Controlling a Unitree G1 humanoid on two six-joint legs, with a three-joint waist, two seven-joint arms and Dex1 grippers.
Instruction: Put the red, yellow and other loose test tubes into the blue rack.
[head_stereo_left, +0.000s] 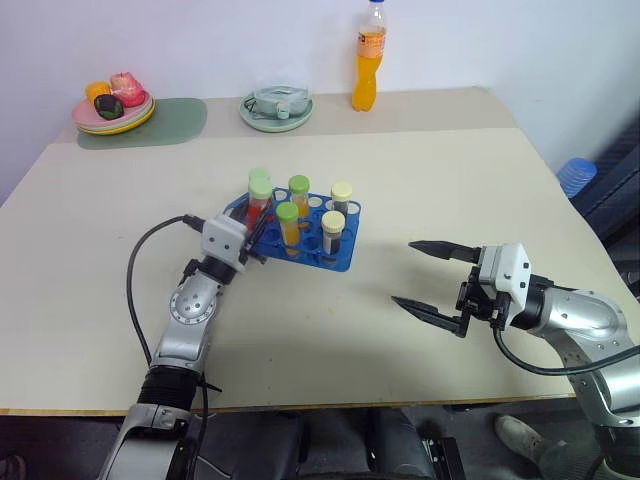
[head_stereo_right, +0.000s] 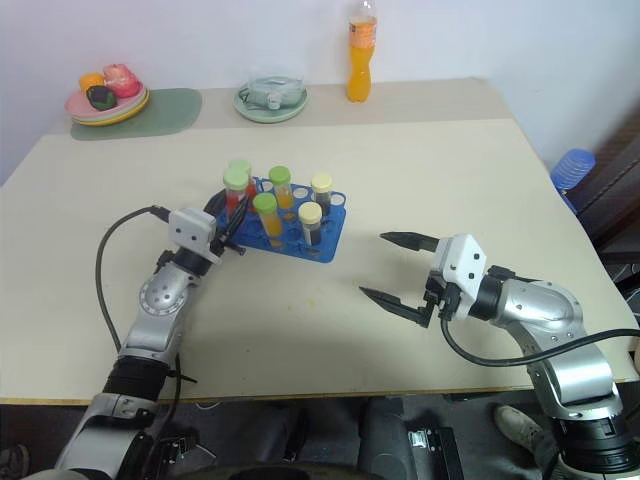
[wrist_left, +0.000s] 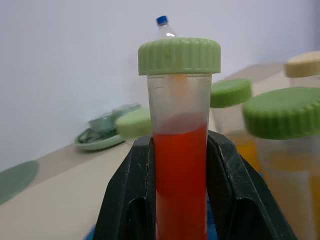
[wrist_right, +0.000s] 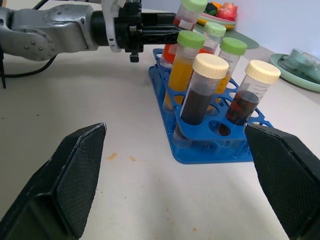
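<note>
The blue rack (head_stereo_left: 300, 232) lies on the beige counter (head_stereo_left: 420, 180), a little left of the middle. Several test tubes stand upright in its holes: two with yellow-orange liquid and green caps (head_stereo_left: 288, 226), two with dark brown liquid and cream caps (head_stereo_left: 333, 234), and another green-capped one behind.

The left tool (head_stereo_left: 258, 228) is at the left end of the rack, and its two black fingers (wrist_left: 129, 200) are pressed on a red test tube (wrist_left: 180, 150) with a green cap. The tube is upright between the fingers, and its cap is above them. From the right wrist view, this tube is over the far corner of the rack; I cannot tell if its bottom is already in a hole.

The right tool (head_stereo_left: 425, 277) hovers above the counter on the right side of the rack, well apart from it. Its fingers are spread wide and it holds nothing.

At the far edge of the counter there is a tall orange drink bottle (head_stereo_left: 369, 58), a pale green round dish (head_stereo_left: 276, 108), and a stack of plates with toy food (head_stereo_left: 113, 106) on a green mat (head_stereo_left: 160, 123).
</note>
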